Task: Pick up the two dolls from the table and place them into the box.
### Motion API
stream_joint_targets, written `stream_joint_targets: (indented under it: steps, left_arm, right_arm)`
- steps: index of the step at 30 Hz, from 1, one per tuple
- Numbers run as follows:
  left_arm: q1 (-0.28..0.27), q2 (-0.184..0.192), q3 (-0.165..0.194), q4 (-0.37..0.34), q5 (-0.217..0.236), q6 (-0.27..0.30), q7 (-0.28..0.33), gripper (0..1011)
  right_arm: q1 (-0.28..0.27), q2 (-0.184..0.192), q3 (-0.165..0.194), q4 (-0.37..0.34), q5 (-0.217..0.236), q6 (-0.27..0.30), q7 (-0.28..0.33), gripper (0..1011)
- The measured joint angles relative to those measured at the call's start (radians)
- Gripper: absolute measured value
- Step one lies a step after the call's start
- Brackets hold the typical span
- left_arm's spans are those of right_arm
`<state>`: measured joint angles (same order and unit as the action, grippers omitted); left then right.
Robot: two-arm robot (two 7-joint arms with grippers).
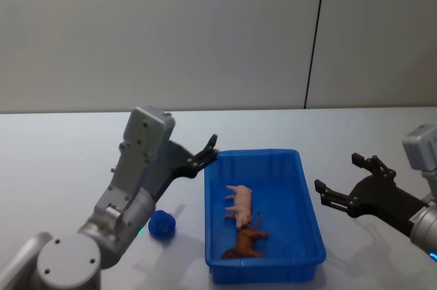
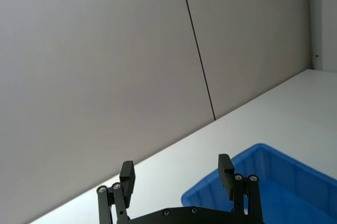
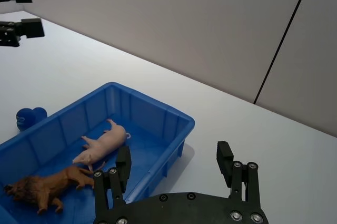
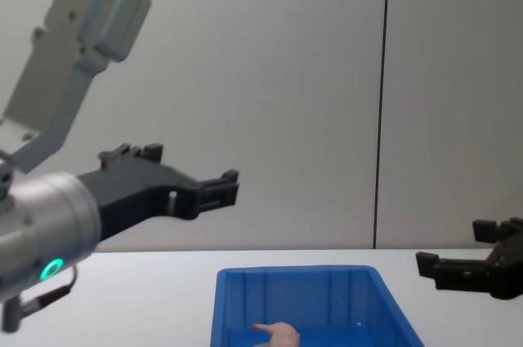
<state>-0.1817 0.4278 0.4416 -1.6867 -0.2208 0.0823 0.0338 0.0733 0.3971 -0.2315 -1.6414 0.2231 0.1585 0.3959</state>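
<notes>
The left end effector (image 2: 176, 166) has its two black fingers spread wide with nothing between them. In the head view it hangs above the white table (image 1: 68, 160), close to the far left corner of the bright blue rectangular plastic box (image 1: 266, 271). The right end effector (image 3: 174, 153) is also spread wide and holds nothing. It is raised off the table on the box's right side, a little apart from the rim.

The box has a thick rim and ribbed inner walls. On its floor lies the pale pink pig-shaped doll (image 1: 239, 203), smooth and slender with short stubby legs, tipped onto its side near the left wall. Just beside it, on the side nearer the robot, lies a brown lion figure (image 1: 247, 242) with a darker mane; whether the two touch cannot be told.

The blue roundish doll (image 1: 162, 225) sits on the table outside the box, near its left wall and under the left arm. It is small and deep blue, close in shade to the box.

A plain grey wall (image 1: 205, 31) with one dark vertical seam stands behind the table.
</notes>
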Motion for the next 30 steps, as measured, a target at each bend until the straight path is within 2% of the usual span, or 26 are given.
stream_joint_targets:
  steps: [7, 17, 22, 30]
  left_arm:
    - [0.059, 0.051, -0.013, -0.044, -0.047, 0.026, 0.028, 1000]
    - [0.127, 0.105, -0.028, -0.063, -0.109, 0.018, 0.034, 1000]
    - [0.143, 0.117, -0.033, -0.049, -0.132, 0.004, 0.014, 1000]
    - [0.148, 0.116, -0.036, 0.002, -0.157, -0.023, -0.036, 1000]
  right_arm:
    - [-0.002, 0.004, 0.002, -0.001, 0.002, -0.001, -0.001, 1001]
    - [-0.005, 0.007, 0.004, -0.001, 0.004, -0.002, -0.002, 1001]
    - [-0.005, 0.008, 0.005, -0.001, 0.004, -0.003, -0.003, 1001]
    - [-0.006, 0.008, 0.005, -0.001, 0.005, -0.003, -0.003, 1001]
